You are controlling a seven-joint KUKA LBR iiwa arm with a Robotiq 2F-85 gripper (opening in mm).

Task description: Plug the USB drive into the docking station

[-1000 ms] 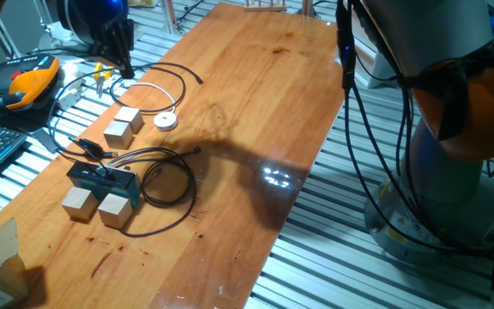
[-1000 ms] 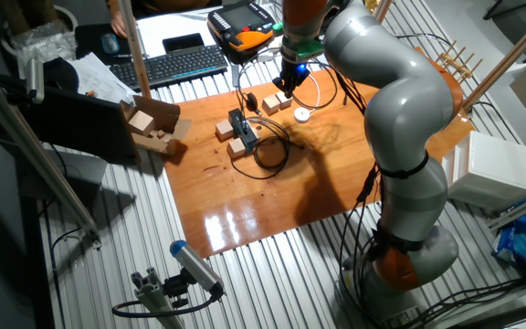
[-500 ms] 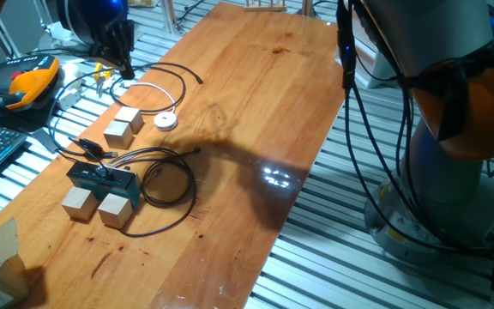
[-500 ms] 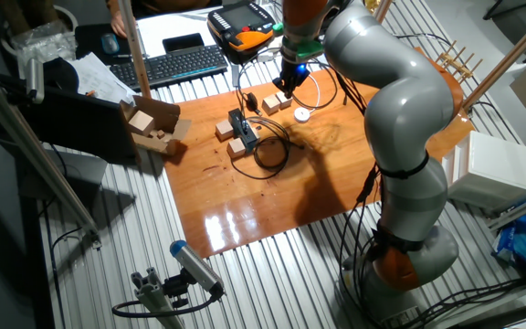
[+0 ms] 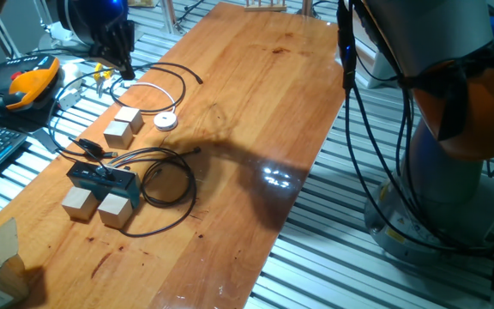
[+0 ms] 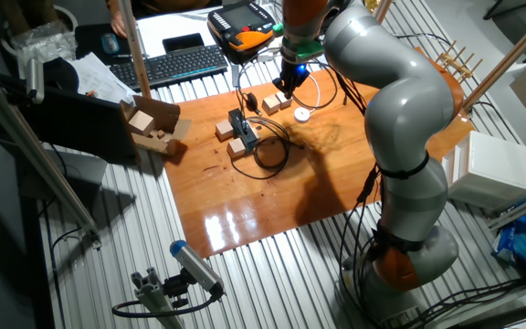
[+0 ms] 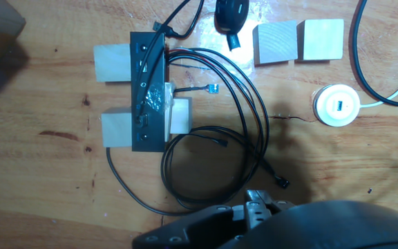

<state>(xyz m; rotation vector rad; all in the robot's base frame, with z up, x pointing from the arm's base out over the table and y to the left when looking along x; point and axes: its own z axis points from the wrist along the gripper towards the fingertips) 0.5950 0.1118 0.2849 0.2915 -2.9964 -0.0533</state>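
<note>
The docking station (image 5: pixel 101 178) is a flat dark box lying between two pale wooden cubes, with thin black cables plugged into it. It also shows in the other fixed view (image 6: pixel 238 126) and in the hand view (image 7: pixel 148 90). My gripper (image 5: pixel 125 70) hangs above the table, near the station; it also shows in the other fixed view (image 6: pixel 286 89). Its fingers are shut on nothing; their grey tips poke out at the bottom of the hand view.
Two wooden cubes (image 5: pixel 123 126) sit beyond the station and two (image 5: pixel 97 206) in front of it. A round white puck (image 5: pixel 165 121) on a white cable lies nearby. Black cable loops (image 5: pixel 165 184) lie right of the station. A yellow pendant (image 5: pixel 28 86) and a keyboard (image 6: pixel 181 64) lie off the table.
</note>
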